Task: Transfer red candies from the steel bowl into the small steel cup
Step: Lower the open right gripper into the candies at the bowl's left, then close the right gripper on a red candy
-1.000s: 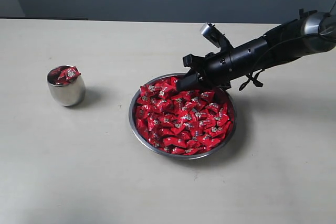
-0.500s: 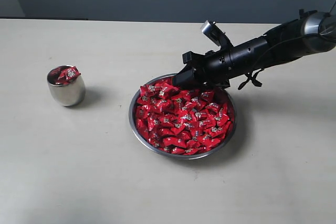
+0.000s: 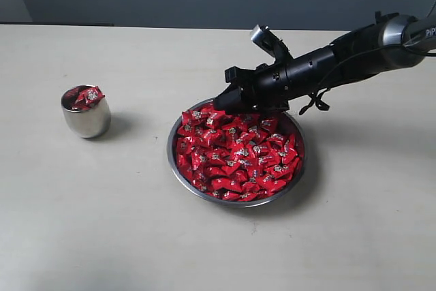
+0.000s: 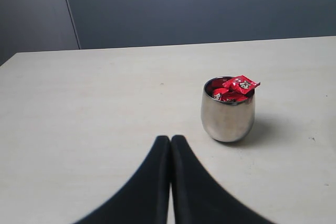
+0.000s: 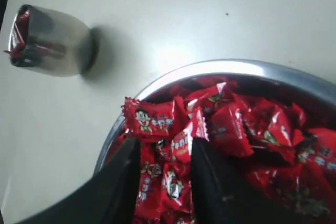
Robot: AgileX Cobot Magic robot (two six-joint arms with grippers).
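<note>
Candies (image 3: 235,155) crowd the steel bowl (image 3: 178,176) under the spread-fingered right hand (image 5: 165,148); left hand (image 4: 170,140) closed, facing the cup (image 4: 227,119).

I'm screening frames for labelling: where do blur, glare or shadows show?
Right wrist view: soft focus, the black right gripper blurred, a glare patch on the beige table beside the wide shallow steel bowl. Left wrist view: the small rounded steel cup sharp, its shadow soft. Exterior view: even light, glossy red candies glinting.

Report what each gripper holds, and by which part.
Nothing is held. The left gripper is shut and empty. The right gripper is open, straddling red candies in the steel bowl without clamping any.
</note>
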